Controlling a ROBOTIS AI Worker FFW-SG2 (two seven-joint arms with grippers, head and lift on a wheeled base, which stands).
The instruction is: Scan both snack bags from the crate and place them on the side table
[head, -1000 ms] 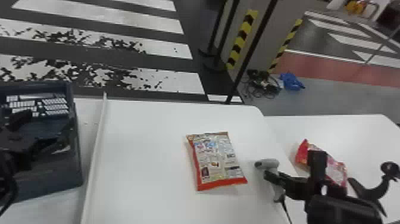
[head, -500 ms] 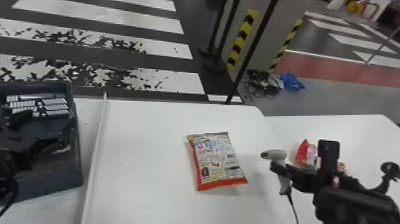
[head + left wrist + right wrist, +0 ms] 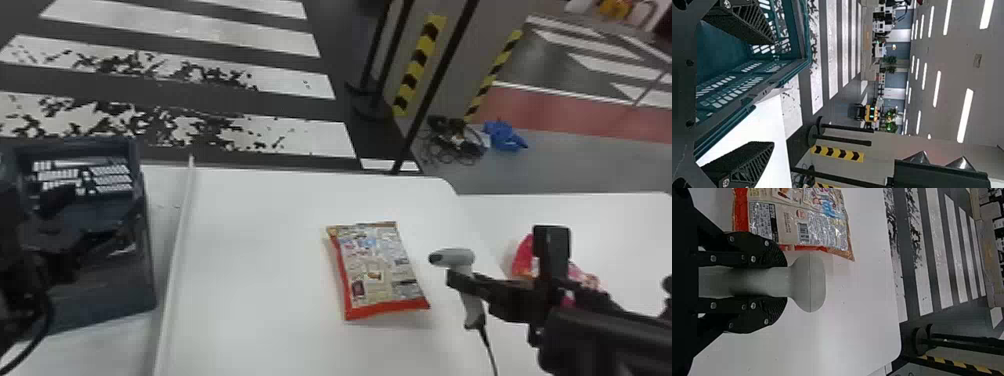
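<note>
The right hand (image 3: 464,284) has its two fingers closed around the handle of a grey scanner (image 3: 456,258). Its fingers press on both sides of the handle, with the round head poking out past the tips. The scanner is up over the bench (image 3: 260,280), and its black cord (image 3: 486,342) hangs down. The scanner's head is near one snack bag (image 3: 375,270), and its dark front faces toward it. This bag lies flat on the bench, with red edges and lots of little words and pictures.

The other snack bag, a red one (image 3: 523,260), is on the side bench (image 3: 630,240). The right arm (image 3: 585,337) hides part of it.

Over on the left, the left hand (image 3: 102,207) waits at the dark crate (image 3: 100,302). Its fingers are wide apart and hold nothing. A long white strip (image 3: 176,245) runs between the crate and the flat bag.

Past the bench, the floor has big white stripes (image 3: 250,75). Black poles (image 3: 390,60) stand there too. Nearby on the floor are a messy pile of cords (image 3: 454,142) and something blue (image 3: 504,136).
</note>
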